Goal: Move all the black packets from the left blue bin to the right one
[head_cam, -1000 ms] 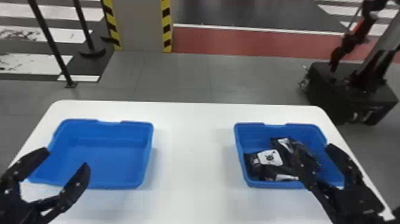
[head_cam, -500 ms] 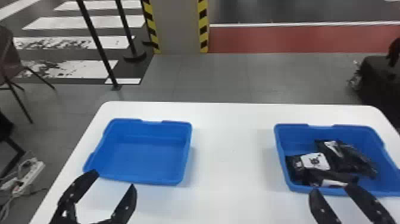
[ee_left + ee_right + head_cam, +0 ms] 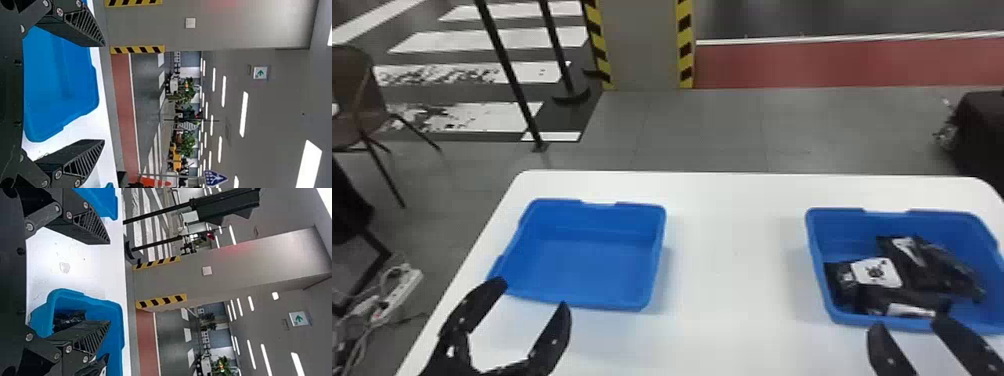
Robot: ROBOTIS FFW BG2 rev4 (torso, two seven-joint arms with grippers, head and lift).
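Pincer at left [image 3: 532,296] gaping near left bin [image 3: 582,267]; right pincer [image 3: 908,325] gaping near right bin [image 3: 842,232].

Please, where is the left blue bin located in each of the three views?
Head view: the left blue bin, on the table, left part.
Left wrist view: between the fingers of the left gripper.
Right wrist view: one corner, beside a finger of the right gripper.
Shared landmark: the pillar with yellow-and-black striped edges.

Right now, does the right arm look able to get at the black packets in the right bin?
Probably yes: the right pincer is open and empty near the right bin, and nothing covers the black packets from above. It would likely just need to clear the near wall.
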